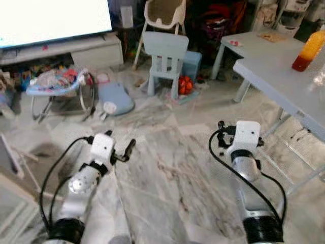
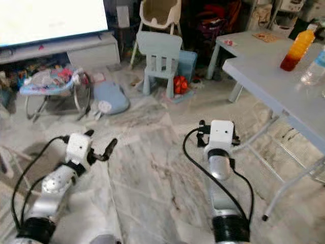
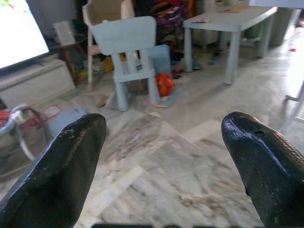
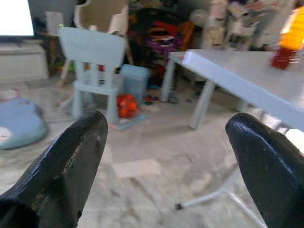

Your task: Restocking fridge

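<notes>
An orange juice bottle (image 1: 310, 50) stands on the grey table (image 1: 284, 81) at the far right, beside a clear bottle (image 2: 315, 65). Both arms are held out low over the marble floor, well short of the table. My left gripper (image 3: 164, 122) is open with only floor between its black fingers (image 3: 57, 171). My right gripper (image 4: 166, 121) is open too and holds nothing. In the right wrist view it faces the table's edge and the juice bottle (image 4: 290, 40). From the head, the white wrist box (image 1: 247, 134) covers most of the right gripper's fingers.
A pale blue child's chair (image 1: 165, 61) stands ahead, with an orange toy (image 1: 185, 84) at its foot. A baby bouncer (image 1: 58, 84) and a blue cushion (image 1: 116, 96) lie to the left before the TV stand (image 1: 96, 51). A second small table (image 1: 254, 38) stands behind.
</notes>
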Tool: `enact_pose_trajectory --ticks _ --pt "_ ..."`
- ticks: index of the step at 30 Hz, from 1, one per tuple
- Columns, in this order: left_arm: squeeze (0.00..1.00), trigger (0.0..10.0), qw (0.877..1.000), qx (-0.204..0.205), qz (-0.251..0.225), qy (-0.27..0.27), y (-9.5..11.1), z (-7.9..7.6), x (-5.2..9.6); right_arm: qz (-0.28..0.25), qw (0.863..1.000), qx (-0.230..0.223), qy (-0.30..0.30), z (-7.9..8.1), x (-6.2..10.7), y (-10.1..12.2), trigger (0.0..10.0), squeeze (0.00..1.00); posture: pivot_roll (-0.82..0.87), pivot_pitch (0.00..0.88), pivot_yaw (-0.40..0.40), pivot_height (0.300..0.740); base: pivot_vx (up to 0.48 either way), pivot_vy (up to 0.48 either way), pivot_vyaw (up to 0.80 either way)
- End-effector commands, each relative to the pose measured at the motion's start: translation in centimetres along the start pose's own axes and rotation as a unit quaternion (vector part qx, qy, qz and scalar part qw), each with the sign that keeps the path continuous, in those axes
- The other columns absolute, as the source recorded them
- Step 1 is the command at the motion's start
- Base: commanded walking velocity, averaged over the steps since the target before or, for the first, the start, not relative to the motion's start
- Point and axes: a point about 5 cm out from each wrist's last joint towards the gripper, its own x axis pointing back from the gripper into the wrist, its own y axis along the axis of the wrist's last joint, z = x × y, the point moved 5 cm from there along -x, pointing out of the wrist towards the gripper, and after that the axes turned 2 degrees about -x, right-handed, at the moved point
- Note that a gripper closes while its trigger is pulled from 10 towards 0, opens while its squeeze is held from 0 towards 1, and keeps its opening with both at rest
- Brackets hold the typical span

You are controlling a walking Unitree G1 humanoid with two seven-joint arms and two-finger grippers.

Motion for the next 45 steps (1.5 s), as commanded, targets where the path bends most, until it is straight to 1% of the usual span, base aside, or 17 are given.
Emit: enact_pose_trajectory --ticks 1,10,14,18,29,42,45 --pt "0.0 10.0 1.0 -0.002 -0.005 0.004 0.47 0.43 -0.23 -0.015 1.0 -0.002 0.011 0.68 -0.22 0.9 10.0 0.0 0.04 0.0 -0.027 0.74 0.48 0.0 0.0" --pt "0.0 10.0 1.0 -0.001 -0.007 0.0 0.54 0.25 -0.22 -0.011 1.0 -0.01 0.012 0.85 -0.34 0.88 10.0 0.0 0.04 0.0 -0.027 0.74 0.48 0.0 0.0" --pt "0.0 10.0 1.0 -0.001 -0.007 -0.002 0.56 0.22 -0.3 -0.003 1.0 -0.021 0.008 0.88 -0.5 0.68 10.0 0.0 0.04 0.0 -0.028 0.74 0.48 0.0 -0.8" --pt "0.0 10.0 1.0 -0.001 -0.006 -0.003 0.54 0.21 -0.31 -0.009 1.0 -0.011 0.011 1.02 -0.58 0.85 10.0 0.0 0.04 0.0 -0.028 0.74 0.48 0.0 -0.8" --pt "0.0 10.0 1.0 -0.002 -0.005 -0.006 0.56 0.17 -0.33 -0.007 1.0 -0.012 0.009 1.07 -0.64 0.83 10.0 0.0 0.04 0.006 -0.023 0.74 0.48 0.0 -0.73" --pt "0.0 10.0 1.0 0.0 -0.002 -0.012 0.46 0.03 -0.36 -0.004 1.0 -0.007 0.01 1.3 -0.54 0.6 10.0 0.0 0.04 0.01 -0.023 0.74 0.476 0.0 0.0" --pt "0.0 10.0 1.0 0.001 -0.001 -0.014 0.4 -0.03 -0.38 -0.003 1.0 -0.005 0.01 1.32 -0.56 0.59 10.0 0.0 0.04 0.009 -0.023 0.74 0.45 0.0 -0.8"
